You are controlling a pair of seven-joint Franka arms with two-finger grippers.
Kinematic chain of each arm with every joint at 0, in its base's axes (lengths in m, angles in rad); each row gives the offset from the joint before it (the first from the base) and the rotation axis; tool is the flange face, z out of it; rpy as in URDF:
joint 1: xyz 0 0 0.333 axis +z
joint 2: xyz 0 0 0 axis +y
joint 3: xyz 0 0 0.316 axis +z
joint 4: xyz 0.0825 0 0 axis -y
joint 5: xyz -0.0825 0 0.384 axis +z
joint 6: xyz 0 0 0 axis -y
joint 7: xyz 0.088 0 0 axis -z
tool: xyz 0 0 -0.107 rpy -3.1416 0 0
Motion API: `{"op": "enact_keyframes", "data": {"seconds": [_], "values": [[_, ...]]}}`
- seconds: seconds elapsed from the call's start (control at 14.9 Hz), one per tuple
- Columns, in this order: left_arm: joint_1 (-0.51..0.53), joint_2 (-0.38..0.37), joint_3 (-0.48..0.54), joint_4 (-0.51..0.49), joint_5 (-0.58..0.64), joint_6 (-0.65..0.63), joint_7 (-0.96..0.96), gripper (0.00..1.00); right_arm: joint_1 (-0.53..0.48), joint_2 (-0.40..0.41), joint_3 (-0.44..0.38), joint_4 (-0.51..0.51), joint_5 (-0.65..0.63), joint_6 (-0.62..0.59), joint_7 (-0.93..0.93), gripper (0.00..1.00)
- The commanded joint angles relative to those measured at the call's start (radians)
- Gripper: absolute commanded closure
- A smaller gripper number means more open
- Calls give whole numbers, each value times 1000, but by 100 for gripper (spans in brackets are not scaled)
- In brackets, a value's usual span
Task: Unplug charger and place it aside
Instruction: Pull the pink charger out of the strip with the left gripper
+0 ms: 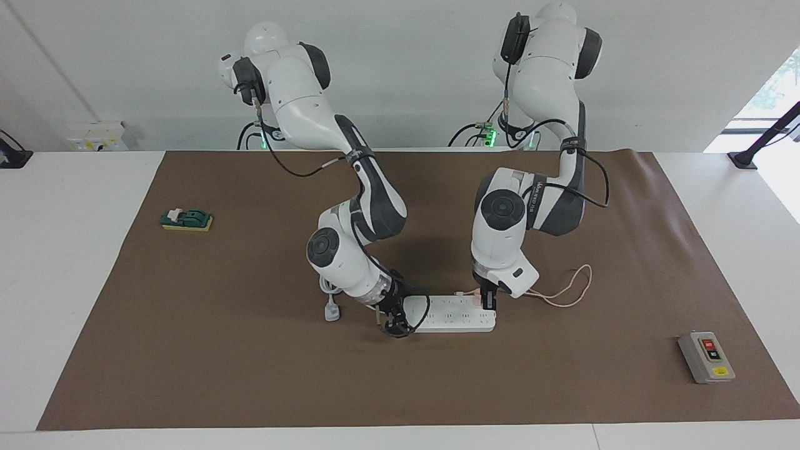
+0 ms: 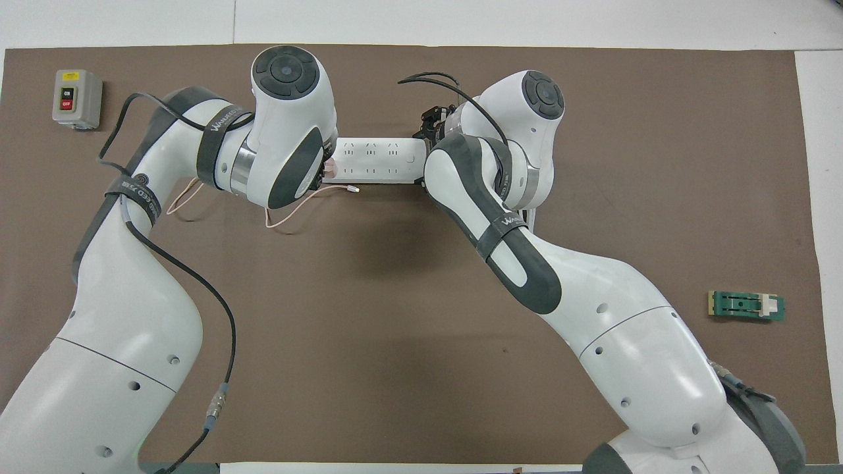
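You're pre-pull: left gripper (image 1: 488, 300) clamps charger (image 1: 478, 297), still socketed at strip's (image 1: 453, 314) 9 o'clock end; right gripper (image 1: 394, 319) pins 3 o'clock end, jaws unreadable.

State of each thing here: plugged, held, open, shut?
charger: plugged into the strip's end, left claw down on it.
power strip: flat on the mat, right claw at its other end.
white plug: unplugged, lying on the mat.
switch box: untouched.
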State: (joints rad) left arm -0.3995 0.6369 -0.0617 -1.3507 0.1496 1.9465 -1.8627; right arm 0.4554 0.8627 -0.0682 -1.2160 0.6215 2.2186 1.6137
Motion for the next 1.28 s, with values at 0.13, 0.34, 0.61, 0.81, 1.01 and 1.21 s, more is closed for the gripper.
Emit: {"op": "enact_keyframes", "data": {"seconds": [0.13,0.34,0.61,0.81,1.01,1.21], "values": [[-10,-31,8,10,5,-30,11,100,-1,21,2,21,10,7,-34,100],[-9,-78,8,10,-2,-95,46,100,-1,21,2,21,10,7,-35,100],[-5,-140,11,10,-50,-156,96,100,-1,21,2,21,12,7,-51,100],[11,-158,11,12,-50,-182,164,100,-1,21,2,23,10,7,-51,100],[13,-189,11,10,-47,-231,366,100,-1,21,2,21,14,7,-52,100],[11,-227,8,1,-47,-341,652,100,-1,21,2,21,14,7,-51,100]]}}
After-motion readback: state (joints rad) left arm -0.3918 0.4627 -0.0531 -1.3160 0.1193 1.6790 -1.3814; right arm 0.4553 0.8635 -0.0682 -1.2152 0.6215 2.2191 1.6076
